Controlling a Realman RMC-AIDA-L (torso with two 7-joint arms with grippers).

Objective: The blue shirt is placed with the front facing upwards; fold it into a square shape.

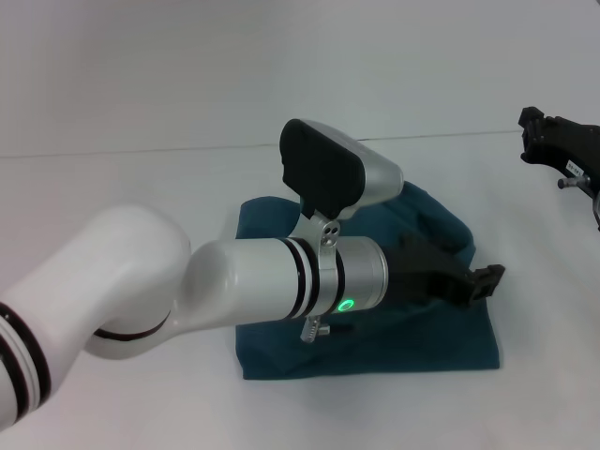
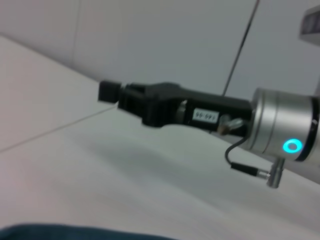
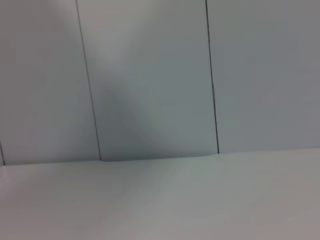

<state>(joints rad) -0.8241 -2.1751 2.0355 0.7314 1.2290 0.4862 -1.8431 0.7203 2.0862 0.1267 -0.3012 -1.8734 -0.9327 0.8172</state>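
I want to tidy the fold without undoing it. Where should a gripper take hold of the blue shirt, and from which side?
Probably at the blue shirt's near right corner, from the robot's right. That edge lies flat and clear, while the left gripper and its arm cover the middle. The right gripper sits off that side.

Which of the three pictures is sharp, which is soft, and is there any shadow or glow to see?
Head view: evenly lit and fairly sharp, the left arm hiding much of the blue shirt, a green light glowing on its wrist. Left wrist view: soft, the right gripper blurred, a cyan ring glowing. Right wrist view: only the table and wall, with a faint grey shadow on the wall.
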